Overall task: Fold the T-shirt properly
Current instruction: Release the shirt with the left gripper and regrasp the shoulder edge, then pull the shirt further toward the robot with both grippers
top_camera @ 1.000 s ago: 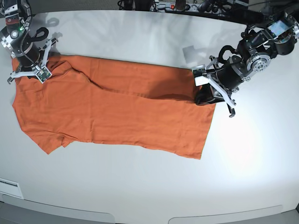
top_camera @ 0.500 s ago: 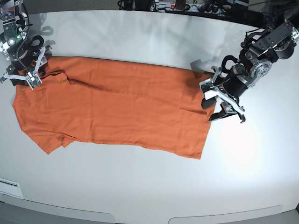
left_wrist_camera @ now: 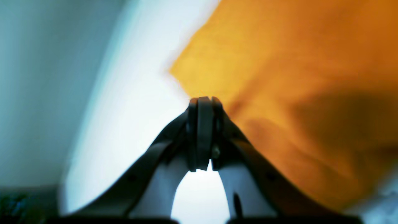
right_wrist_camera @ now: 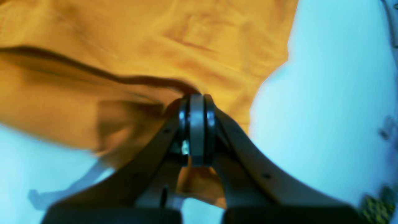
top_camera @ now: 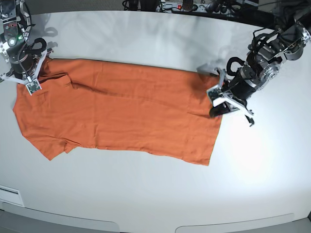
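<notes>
Base view shows the T-shirt [top_camera: 116, 111] lying flat on the white counter [top_camera: 146, 194], folded lengthwise once, with a sleeve and the collar end toward the view's left and the hem toward its right.

A second ago both grippers were nearly shut on the cloth, at its two ends. Half a second ago the left gripper [top_camera: 224, 104], on the view's right, had slid off the hem corner with its fingers apart, and the right gripper [top_camera: 26, 80], on the view's left, hovered spread over the shoulder. Now both have drawn their fingers together. The left wrist view shows the left gripper's pads pressed flat against each other right at the hem's edge, with an orange corner lying just past the tips; blur hides whether any fabric is caught between them. The right wrist view shows the right gripper's pads likewise together, sitting at a dark ridge of raised cloth with orange fabric on both sides of the fingers, so it seems to have pinched the shoulder edge.

The shirt itself has barely shifted across the three moments; only the long crease has flattened near the hem. Judging by this, the arms have just taken their holds on the far edge at both ends, ready for the next fold toward the near side.
</notes>
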{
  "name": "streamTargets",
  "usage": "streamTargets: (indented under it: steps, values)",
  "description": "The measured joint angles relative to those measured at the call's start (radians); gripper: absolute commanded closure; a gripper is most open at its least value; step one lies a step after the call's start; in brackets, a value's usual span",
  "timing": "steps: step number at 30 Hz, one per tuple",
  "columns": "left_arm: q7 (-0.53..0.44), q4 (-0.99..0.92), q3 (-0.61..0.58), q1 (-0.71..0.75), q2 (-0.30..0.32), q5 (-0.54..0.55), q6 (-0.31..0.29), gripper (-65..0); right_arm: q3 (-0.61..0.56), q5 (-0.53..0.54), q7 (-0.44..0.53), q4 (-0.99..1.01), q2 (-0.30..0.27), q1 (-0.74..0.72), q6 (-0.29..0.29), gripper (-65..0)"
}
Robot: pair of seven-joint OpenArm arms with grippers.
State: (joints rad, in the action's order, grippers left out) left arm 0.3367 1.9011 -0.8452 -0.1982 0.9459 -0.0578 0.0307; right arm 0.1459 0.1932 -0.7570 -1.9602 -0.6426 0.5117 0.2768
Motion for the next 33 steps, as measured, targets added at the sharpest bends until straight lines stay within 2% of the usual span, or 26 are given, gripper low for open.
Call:
streamTargets:
  steps: [2,6,7,9,10,13,20,23,27,31,33]
  values:
    - [-0.003,-0.007,0.0,0.001,-0.008,0.034,-0.07,0.0,0.0,0.061,0.027,0.032,0.003,0.001,0.047,0.0]
    - [0.002,-0.061,0.0,0.0,-0.048,0.04,-0.106,0.0,0.0,0.06,0.1,0.143,0.005,-0.004,0.043,0.0]
    - [-0.002,-0.079,0.0,0.001,-0.066,0.044,-0.117,0.0,0.0,0.066,0.107,0.174,0.007,-0.011,0.066,0.0]
    - [-0.004,-0.121,0.0,0.0,-0.1,0.047,-0.174,0.0,0.005,0.06,0.131,0.217,0.008,-0.023,0.077,0.0]
    - [-0.017,-0.133,0.0,0.001,-0.107,0.046,-0.179,0.0,0.008,0.062,0.138,0.228,0.006,-0.025,0.085,0.0]
    - [-0.003,-0.143,0.003,-0.006,-0.114,0.047,-0.247,0.0,0.008,0.057,0.144,0.233,0.006,-0.022,0.084,0.0]
    - [0.085,-0.135,0.008,-0.013,-0.113,0.149,-0.256,0.0,0.01,0.058,0.099,0.23,0.005,-0.025,0.098,0.0]
    - [0.084,-0.134,0.01,0.01,-0.113,0.148,-0.256,0.0,0.014,0.067,0.101,0.222,0.003,-0.003,0.09,0.0]
    - [0.085,-0.11,0.022,0.077,-0.11,0.129,-0.29,0.0,0.019,0.076,0.103,0.187,-0.005,0.058,0.081,0.0]
    - [0.09,-0.068,0.028,0.158,-0.106,0.081,-0.274,0.0,0.022,0.067,0.098,0.144,-0.005,0.123,0.071,0.0]
    - [0.09,-0.037,0.029,0.194,-0.084,0.078,-0.271,0.0,0.022,0.062,0.097,0.119,-0.005,0.157,0.06,0.0]
